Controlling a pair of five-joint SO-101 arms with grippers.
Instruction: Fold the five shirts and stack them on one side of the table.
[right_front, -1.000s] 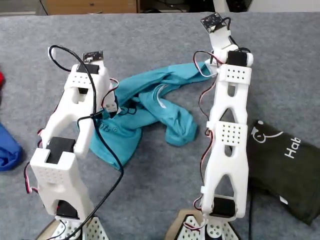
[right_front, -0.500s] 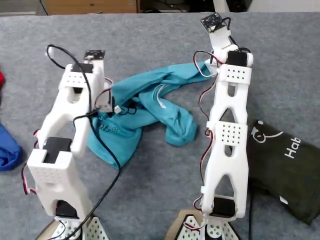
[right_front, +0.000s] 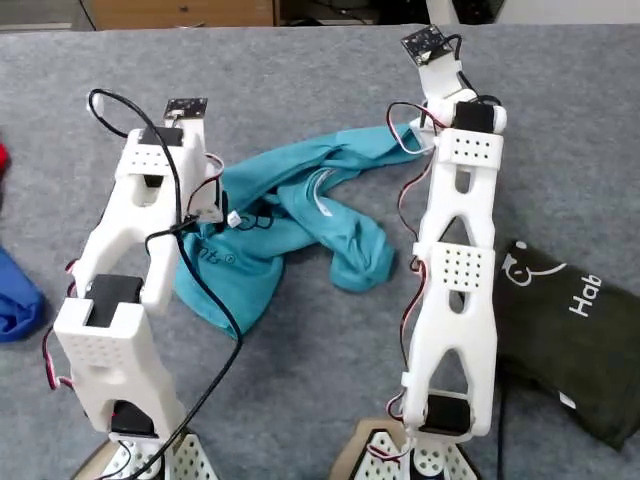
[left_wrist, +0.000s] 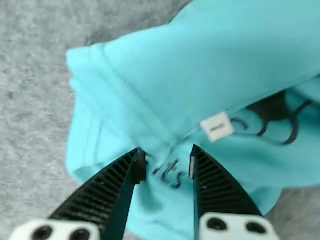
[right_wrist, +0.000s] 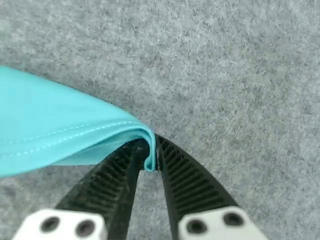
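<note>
Room for moving lies mostly beyond both sets of fingers, where bare counter runs to its far edge. My right fingers are pinched on a hemmed edge of the teal shirt. The fold of cloth sits right between their tips, with grey counter past them. My left fingers stand narrowly apart over the same shirt. A raised ridge of fabric and some dark print lie between their tips, and a small white label lies just beyond them. The shirt's edge is off to one side, with counter past it. I cannot tell whether these fingers touch the cloth.

The high view adds what the wrists miss. The teal shirt lies crumpled and stretched between the two arms. A dark shirt lies flat outside the right arm near its base, well behind those fingers. A blue shirt sits at the picture's edge outside the left arm. Both arms reach forward, the right stretched nearly straight, the left bent at the elbow with its wrist tipped down.
</note>
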